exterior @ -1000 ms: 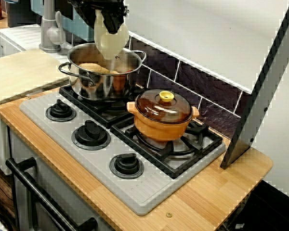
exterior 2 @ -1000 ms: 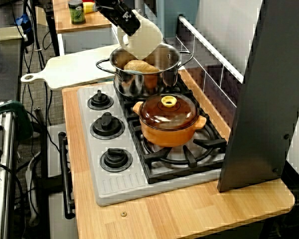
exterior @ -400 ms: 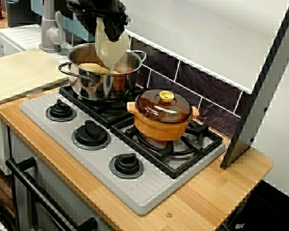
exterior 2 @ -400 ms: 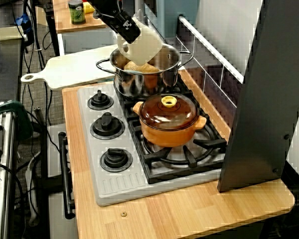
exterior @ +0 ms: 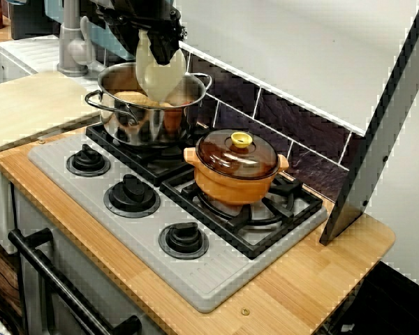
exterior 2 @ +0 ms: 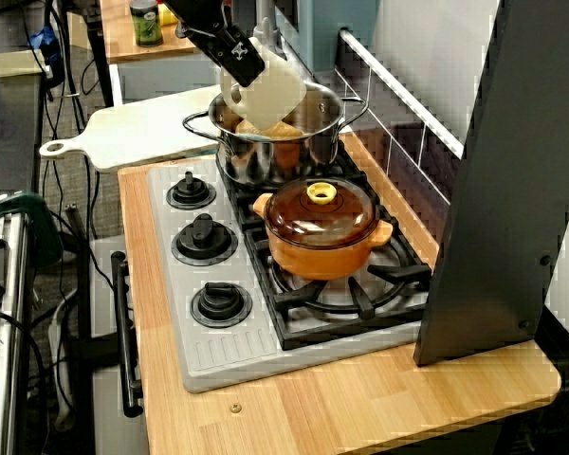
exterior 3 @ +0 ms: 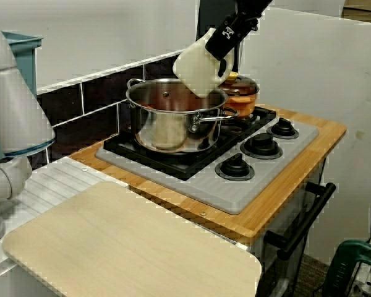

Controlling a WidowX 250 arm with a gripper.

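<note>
Your gripper [exterior 2: 239,63] is clenched on a cream object's [exterior 2: 270,90] top. It hangs below the jaws, long axis tilted downward, with the pot [exterior 2: 266,159] mouth directly beneath.

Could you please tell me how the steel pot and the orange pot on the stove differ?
The steel pot is bare metal, the orange pot orange. The steel pot is open, pale food inside; the orange pot wears a brown lid. The pincer holds a cream object over the steel pot, not the orange pot. Both sit on black grates.
</note>
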